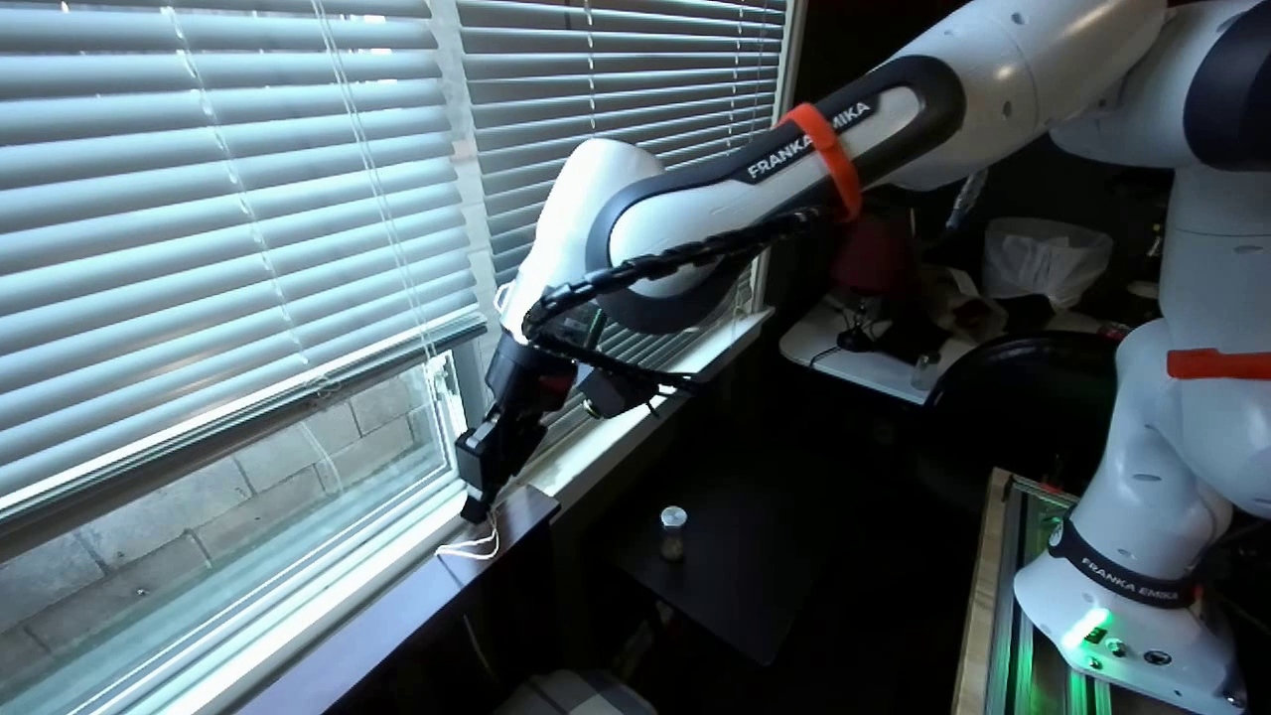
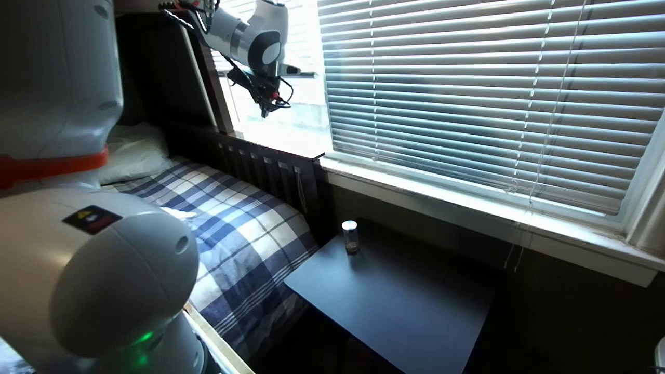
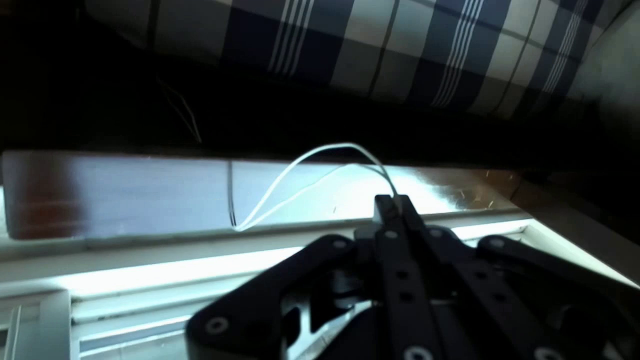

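My gripper (image 3: 397,204) has its fingertips together on a thin white cord (image 3: 345,145). The cord leaves the tips in a double strand and bends over to the left in a loop. In an exterior view the gripper (image 1: 478,508) points down just above a dark wooden ledge (image 1: 382,636) by the window, and the cord (image 1: 484,556) loops at its tips over the ledge. The gripper (image 2: 265,110) also shows small and dark before the bright window, where the cord at its tips cannot be made out. The ledge is the top of a dark slatted bed rail (image 2: 249,156).
White blinds (image 1: 228,248) hang over the window, partly raised near the gripper. A plaid bed (image 2: 249,218) lies below the rail. A small jar with a silver lid (image 2: 350,239) stands on a dark table (image 2: 395,306). A white sill (image 2: 447,195) runs along the window.
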`<control>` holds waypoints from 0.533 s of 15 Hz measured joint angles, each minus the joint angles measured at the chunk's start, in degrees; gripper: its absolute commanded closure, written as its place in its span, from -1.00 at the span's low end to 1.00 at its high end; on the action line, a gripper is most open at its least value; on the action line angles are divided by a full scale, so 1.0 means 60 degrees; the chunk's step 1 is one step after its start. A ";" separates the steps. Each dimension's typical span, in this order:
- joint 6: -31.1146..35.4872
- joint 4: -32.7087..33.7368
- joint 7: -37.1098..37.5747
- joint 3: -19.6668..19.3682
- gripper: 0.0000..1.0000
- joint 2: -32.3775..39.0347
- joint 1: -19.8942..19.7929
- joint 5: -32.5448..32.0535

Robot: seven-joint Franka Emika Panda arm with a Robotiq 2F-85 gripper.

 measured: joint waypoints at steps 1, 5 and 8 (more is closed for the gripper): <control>-0.0188 0.0066 -0.0173 0.0070 0.99 0.0204 -0.0096 0.0256; -0.0810 0.0128 -0.0464 0.0196 0.99 0.0855 -0.0333 0.0837; -0.1143 0.0133 -0.0511 0.0213 0.99 0.1239 -0.0401 0.1087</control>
